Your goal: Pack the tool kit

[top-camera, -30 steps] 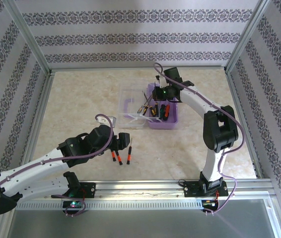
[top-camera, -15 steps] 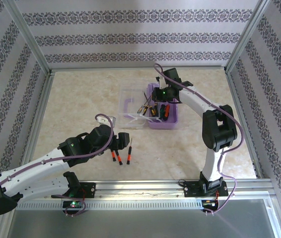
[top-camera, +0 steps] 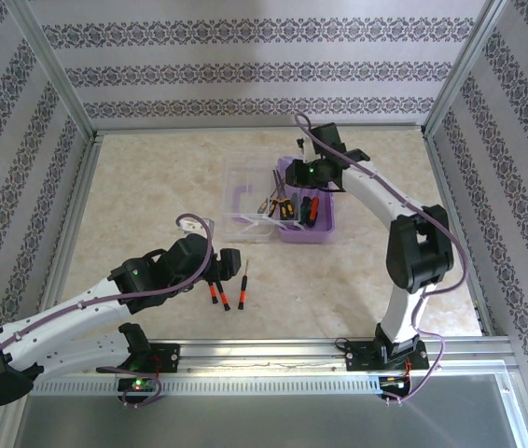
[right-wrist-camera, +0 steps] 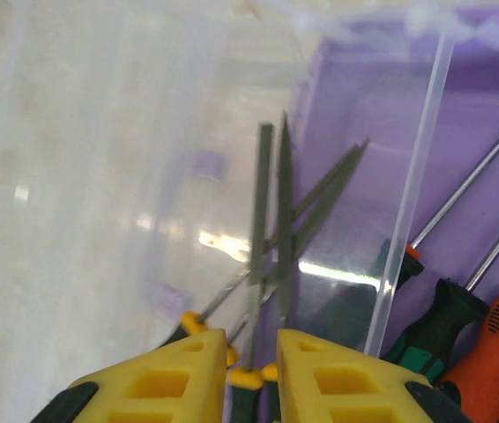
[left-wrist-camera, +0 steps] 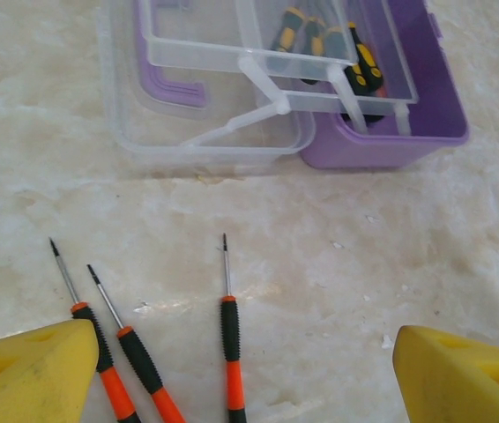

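Note:
The purple tool kit box [top-camera: 326, 231] stands open mid-table, its clear lid [top-camera: 243, 203] folded out to the left. Several screwdrivers [top-camera: 294, 207] lie inside the box. My right gripper [top-camera: 305, 175] hovers over the box's back left corner. In the right wrist view its yellow fingers [right-wrist-camera: 157, 379] stand slightly apart, with thin shafts and yellow-collared dark handles [right-wrist-camera: 263, 374] in the gap. Three black-and-orange screwdrivers [left-wrist-camera: 230, 348] [left-wrist-camera: 140, 374] [left-wrist-camera: 89, 330] lie on the table. My left gripper [left-wrist-camera: 245, 374] is open wide well above them, with nothing in it; from above it [top-camera: 217, 273] sits beside them.
A clear inner tray [left-wrist-camera: 232, 48] is raised over the box on clear struts. A purple handle [left-wrist-camera: 177, 84] shows under the lid. Patterned walls and a metal frame [top-camera: 68, 201] enclose the marble table. Bare table [top-camera: 339, 289] stretches right of the loose screwdrivers.
My right gripper's jaws have parted a little and its arm has shifted slightly back over the box. The left arm has barely moved.

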